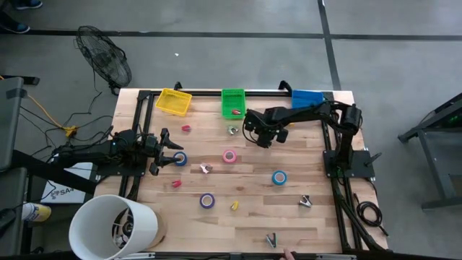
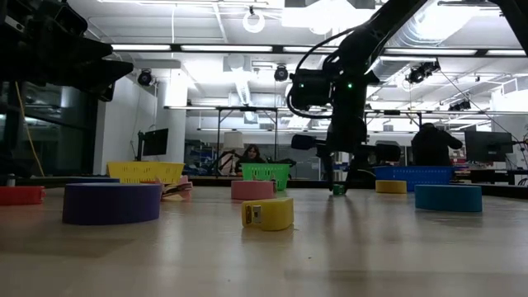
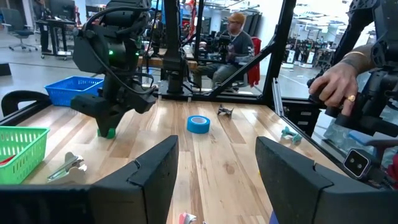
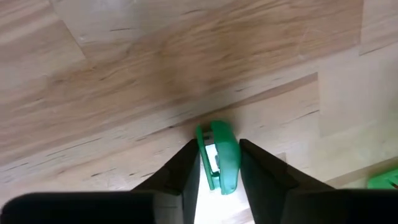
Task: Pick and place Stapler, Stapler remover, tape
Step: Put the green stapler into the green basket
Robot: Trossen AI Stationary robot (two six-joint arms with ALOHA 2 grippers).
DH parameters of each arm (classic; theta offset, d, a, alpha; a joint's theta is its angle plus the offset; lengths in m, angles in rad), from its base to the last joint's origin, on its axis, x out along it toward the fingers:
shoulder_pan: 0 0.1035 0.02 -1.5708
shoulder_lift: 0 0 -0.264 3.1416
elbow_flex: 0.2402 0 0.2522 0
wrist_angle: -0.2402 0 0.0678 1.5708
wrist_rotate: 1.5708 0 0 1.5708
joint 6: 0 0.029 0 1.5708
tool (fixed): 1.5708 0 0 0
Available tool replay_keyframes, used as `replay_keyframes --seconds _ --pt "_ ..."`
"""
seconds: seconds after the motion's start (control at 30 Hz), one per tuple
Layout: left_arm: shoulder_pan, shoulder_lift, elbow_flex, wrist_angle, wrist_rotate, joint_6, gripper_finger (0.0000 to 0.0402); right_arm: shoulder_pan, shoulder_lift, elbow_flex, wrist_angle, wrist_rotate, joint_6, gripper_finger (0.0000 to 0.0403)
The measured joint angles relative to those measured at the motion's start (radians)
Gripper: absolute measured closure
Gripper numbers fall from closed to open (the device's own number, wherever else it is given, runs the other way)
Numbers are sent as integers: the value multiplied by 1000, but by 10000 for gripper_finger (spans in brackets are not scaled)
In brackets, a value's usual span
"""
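Note:
My right gripper reaches in over the far middle of the table, pointing down, and is shut on a small green stapler. The stapler also shows as a green piece under that gripper in the left wrist view. My left gripper hovers open at the table's left, beside a blue tape roll. A pink roll, a second blue roll and a purple roll lie flat on the table. Metal staple removers lie near the near edge. My right gripper pinches the green stapler's upper part between its two fingers, coming from above and pointing down. The stapler stands on end below the fingers. Its lower end is at table height; whether it rests there or hangs just clear, I cannot tell.
Yellow, green and blue baskets stand along the far edge. Small red and yellow pieces and another staple remover are scattered about. A white drum stands at the near left corner. A person's hand shows at the near edge, right of the middle.

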Motion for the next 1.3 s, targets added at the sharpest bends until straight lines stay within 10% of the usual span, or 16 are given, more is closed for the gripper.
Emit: replay_keyframes --seconds 0.67,1.03,1.3 --pt "0 0 0 0 0 0 190 0 1 71 81 82 -7 346" --pt "0 0 0 0 0 0 190 -20 1 139 310 -124 30 343" --pt "0 0 0 0 0 0 190 -68 1 139 584 -243 351 339"
